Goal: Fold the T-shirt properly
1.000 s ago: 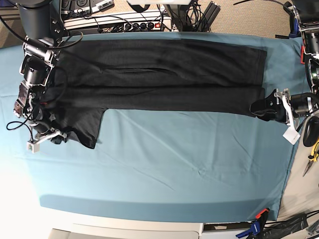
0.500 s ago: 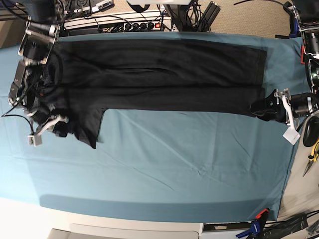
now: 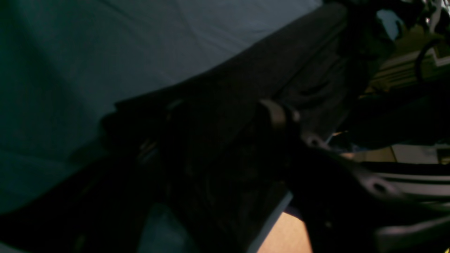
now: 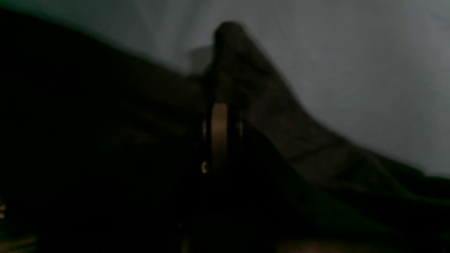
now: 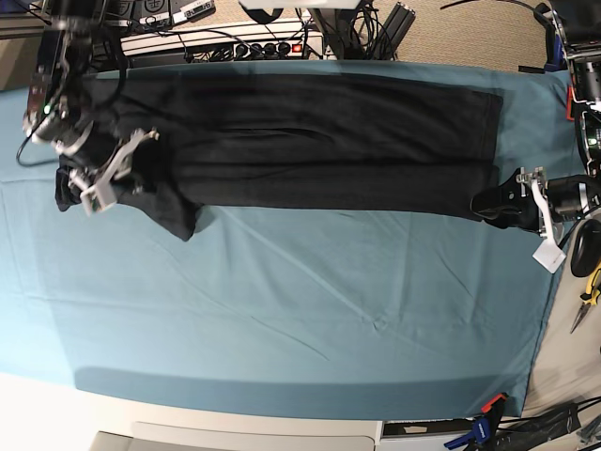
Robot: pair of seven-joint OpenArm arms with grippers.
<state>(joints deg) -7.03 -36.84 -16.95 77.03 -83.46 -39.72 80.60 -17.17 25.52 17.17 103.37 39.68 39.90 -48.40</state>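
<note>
The dark T-shirt (image 5: pixel 310 141) lies as a long band across the far half of the teal cloth (image 5: pixel 329 310). At its left end my right gripper (image 5: pixel 136 174) is shut on the bunched sleeve, lifted high; in the right wrist view the fabric (image 4: pixel 281 116) drapes over the shut gripper (image 4: pixel 219 116). My left gripper (image 5: pixel 488 202) sits at the band's near right corner with its jaws partly open. In the left wrist view the T-shirt's (image 3: pixel 281 70) edge runs between the spread fingers of that gripper (image 3: pixel 211 130). The print is hidden.
A power strip with cables (image 5: pixel 254 45) lines the table's far edge. Yellow-handled pliers (image 5: pixel 590 291) lie off the cloth at the right. Clamps (image 5: pixel 484 427) grip the front right corner. A white tag (image 5: pixel 549 256) hangs under the left arm.
My right gripper has carried the sleeve away from the near side, up and to the right onto the shirt's left end. The hanging sleeve flap is shorter. The left arm has stayed still.
</note>
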